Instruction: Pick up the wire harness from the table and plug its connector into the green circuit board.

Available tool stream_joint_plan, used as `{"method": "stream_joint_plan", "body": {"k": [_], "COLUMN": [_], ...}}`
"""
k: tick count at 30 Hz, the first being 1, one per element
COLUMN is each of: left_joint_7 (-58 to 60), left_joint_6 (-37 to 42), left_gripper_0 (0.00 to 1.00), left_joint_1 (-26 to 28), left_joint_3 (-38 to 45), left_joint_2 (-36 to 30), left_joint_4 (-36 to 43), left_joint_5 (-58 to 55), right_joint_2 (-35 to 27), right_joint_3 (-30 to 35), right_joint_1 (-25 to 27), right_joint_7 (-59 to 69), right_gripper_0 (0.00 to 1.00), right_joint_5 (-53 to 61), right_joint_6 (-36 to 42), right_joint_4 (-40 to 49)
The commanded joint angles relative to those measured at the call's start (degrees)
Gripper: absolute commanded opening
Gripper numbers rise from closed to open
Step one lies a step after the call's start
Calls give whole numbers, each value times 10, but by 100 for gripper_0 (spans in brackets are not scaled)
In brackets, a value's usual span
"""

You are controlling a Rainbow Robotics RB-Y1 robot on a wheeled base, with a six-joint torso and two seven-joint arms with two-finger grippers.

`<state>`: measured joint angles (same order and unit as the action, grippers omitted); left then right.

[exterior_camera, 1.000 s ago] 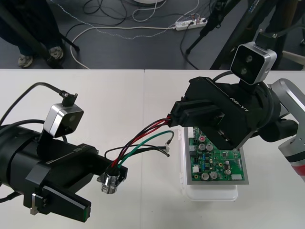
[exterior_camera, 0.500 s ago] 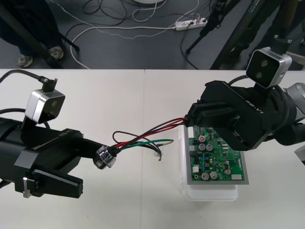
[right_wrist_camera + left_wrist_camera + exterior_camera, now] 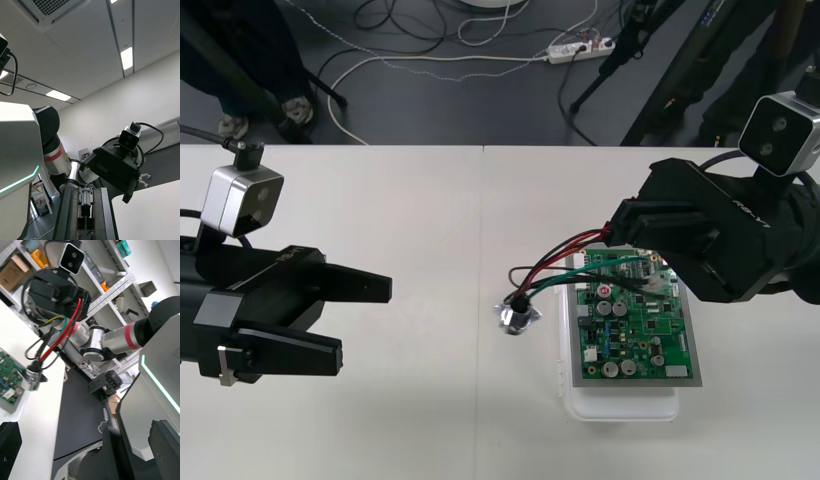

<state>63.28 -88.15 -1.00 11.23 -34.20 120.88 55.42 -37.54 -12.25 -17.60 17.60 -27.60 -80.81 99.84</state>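
Counting is giving one wire harness (image 3: 565, 262), one green circuit board (image 3: 635, 335) on one white base (image 3: 620, 408), and two grippers. Three colours of wire, red, black and green, are arching from the right gripper (image 3: 620, 230), which is hovering over the board's far edge, down to a round metal socket (image 3: 518, 318) that is hanging in the air above the counter (image 3: 430, 220) just beside the base's left side. Right fingers (image 3: 69, 217) are standing close together and clamping the harness's wire end; the plug is lying hidden among them, well above the board and not touching it. Left gripper (image 3: 365, 320) is waiting well apart over the counter's left side, its fingers (image 3: 340, 287) spread wide and gripping nothing.
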Motion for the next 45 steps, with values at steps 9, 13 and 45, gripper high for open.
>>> {"method": "stream_joint_plan", "body": {"k": [9, 13, 45], "left_joint_7": [-59, -76, -246], "left_joint_6": [-19, -19, -19], "left_gripper_0": [100, 100, 100], "left_joint_1": [-33, -52, -196], "left_joint_3": [30, 30, 20], "left_joint_2": [3, 3, 65], "left_joint_4": [-15, -43, -173], "left_joint_5": [22, 22, 83], "right_joint_2": [-36, -42, 1], "right_joint_3": [39, 43, 101], "right_joint_1": [41, 55, 82], "right_joint_7": [-21, -28, -62], "right_gripper_0": [0, 0, 0], "right_joint_5": [11, 0, -236], "right_joint_6": [43, 85, 145], "right_joint_4": [41, 66, 144]}}
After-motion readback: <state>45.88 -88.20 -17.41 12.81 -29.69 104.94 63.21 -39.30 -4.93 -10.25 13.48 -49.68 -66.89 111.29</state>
